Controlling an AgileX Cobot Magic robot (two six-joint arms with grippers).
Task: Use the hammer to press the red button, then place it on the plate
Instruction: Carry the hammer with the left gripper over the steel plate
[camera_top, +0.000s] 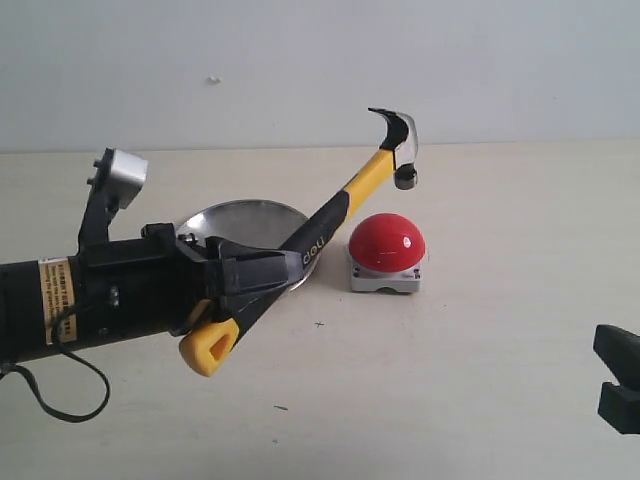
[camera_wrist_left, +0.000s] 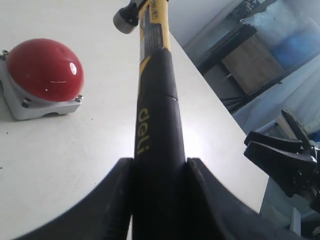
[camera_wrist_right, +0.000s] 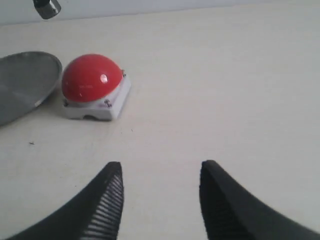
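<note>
My left gripper (camera_top: 285, 265) is shut on the black grip of the hammer (camera_top: 345, 200), which slants up to the right with its yellow loop low by the jaws. The metal head (camera_top: 400, 145) hangs in the air just above the red button (camera_top: 387, 243), apart from the dome. In the left wrist view the hammer (camera_wrist_left: 152, 100) runs away from the gripper (camera_wrist_left: 159, 167), the red button (camera_wrist_left: 44, 70) beside it. The plate (camera_top: 240, 222) lies behind the handle, partly hidden. My right gripper (camera_wrist_right: 161, 172) stands open over bare table; the red button (camera_wrist_right: 91, 77) and plate (camera_wrist_right: 22, 90) lie beyond it.
The table is a pale, plain surface with a light wall behind it. My right gripper (camera_top: 620, 385) shows at the exterior view's lower right edge. The left wrist view shows the table's far edge and dark furniture (camera_wrist_left: 250, 60) beyond.
</note>
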